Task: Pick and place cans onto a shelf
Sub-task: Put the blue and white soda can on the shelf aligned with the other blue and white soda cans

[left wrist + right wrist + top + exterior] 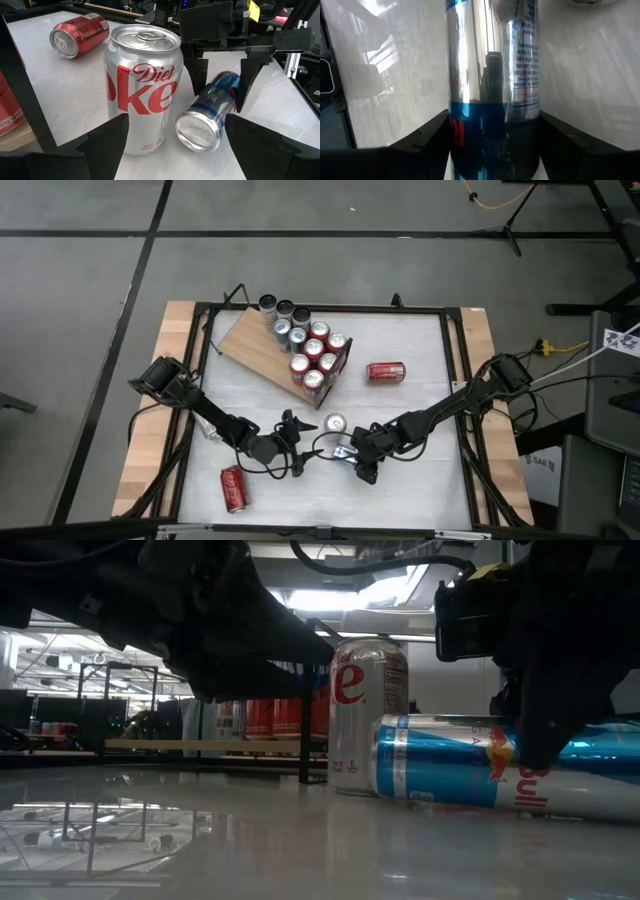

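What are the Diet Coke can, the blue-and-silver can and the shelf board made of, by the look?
Diet Coke can: likely thin metal, brushed silver with printed red lettering and a shiny pull-tab top.
Blue-and-silver can: likely the same metal, glossy; it reflects light along its side.
Shelf board: looks like light-brown wood, matte; grain can't be made out.

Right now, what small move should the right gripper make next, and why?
Probably lift: the right gripper is closed on the lying blue-and-silver can, whose body sits between its fingers with both pressed against it.
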`<state>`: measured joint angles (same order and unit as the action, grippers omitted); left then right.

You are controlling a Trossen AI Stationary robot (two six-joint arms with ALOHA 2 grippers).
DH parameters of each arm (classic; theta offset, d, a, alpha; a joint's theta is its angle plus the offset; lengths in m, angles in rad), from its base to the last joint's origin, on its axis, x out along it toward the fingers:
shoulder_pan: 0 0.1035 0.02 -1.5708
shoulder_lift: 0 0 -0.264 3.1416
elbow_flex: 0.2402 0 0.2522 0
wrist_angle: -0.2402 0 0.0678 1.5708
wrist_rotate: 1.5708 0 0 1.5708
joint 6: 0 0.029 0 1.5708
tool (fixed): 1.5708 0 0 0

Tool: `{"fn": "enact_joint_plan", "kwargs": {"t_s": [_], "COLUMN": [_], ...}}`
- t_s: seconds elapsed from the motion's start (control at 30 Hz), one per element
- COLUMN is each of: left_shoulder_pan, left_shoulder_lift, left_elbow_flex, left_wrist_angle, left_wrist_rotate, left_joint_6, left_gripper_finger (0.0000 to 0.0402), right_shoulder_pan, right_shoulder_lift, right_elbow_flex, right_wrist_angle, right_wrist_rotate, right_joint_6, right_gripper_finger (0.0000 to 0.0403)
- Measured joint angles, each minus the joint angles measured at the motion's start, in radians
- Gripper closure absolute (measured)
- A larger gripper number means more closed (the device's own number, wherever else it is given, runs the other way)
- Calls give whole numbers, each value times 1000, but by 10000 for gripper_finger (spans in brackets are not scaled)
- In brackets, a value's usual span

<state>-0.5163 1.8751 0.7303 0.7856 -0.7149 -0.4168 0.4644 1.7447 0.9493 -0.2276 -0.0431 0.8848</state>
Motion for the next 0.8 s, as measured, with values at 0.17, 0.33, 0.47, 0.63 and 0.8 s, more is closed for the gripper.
{"fn": "enact_joint_plan", "kwargs": {"t_s": [0.17, 0.33, 0.47, 0.63, 0.8], "left_shoulder_pan": [0, 0, 0, 1, 1], "left_shoulder_lift": [0, 0, 0, 0, 0], "left_elbow_flex": [0, 0, 0, 0, 0], "left_wrist_angle": [0, 0, 0, 0, 0], "left_wrist_rotate": [0, 0, 0, 0, 0], "left_joint_6": [0, 0, 0, 0, 0], "left_gripper_finger": [76, 76, 76, 76, 76], "right_shoulder_pan": [0, 0, 0, 0, 0], "right_shoulder_lift": [1, 1, 1, 0, -25], "right_elbow_flex": [-1, -1, -1, -1, -1], "right_wrist_angle": [-1, -1, -1, -1, -18], "right_wrist_rotate": [12, 23, 13, 7, 8], "right_joint_6": [-2, -2, -2, 2, 4], "right_gripper_finger": [124, 75, 57, 52, 52]}}
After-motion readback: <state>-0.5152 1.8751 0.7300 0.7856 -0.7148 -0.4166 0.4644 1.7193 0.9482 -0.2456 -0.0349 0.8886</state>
